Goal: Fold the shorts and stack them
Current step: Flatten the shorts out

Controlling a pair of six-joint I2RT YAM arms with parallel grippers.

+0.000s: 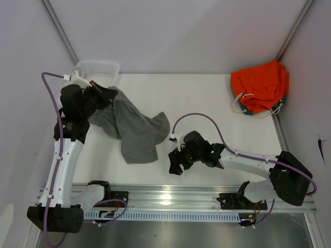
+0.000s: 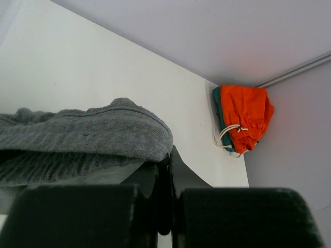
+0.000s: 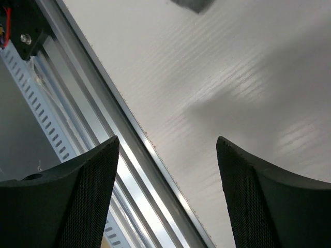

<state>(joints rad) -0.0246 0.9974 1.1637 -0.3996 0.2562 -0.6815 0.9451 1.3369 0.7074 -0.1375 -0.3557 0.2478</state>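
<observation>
The grey shorts (image 1: 133, 129) hang rumpled from my left gripper (image 1: 105, 96), which is shut on their upper edge at the far left of the table; the lower part rests spread on the tabletop. In the left wrist view the shorts (image 2: 88, 135) bunch over my pressed-together fingers (image 2: 182, 170). My right gripper (image 1: 176, 166) hovers low over the table near its front edge, to the right of the shorts and apart from them. Its jaws stand wide open with nothing between them (image 3: 166, 142). A grey scrap of the shorts (image 3: 191, 4) shows at the top edge of the right wrist view.
An orange garment with a white drawstring (image 1: 258, 87) lies over something teal in the back right corner, also seen as the orange garment (image 2: 245, 116). A white mesh basket (image 1: 98, 68) stands at the back left. The aluminium rail (image 3: 108, 155) runs along the table's front edge.
</observation>
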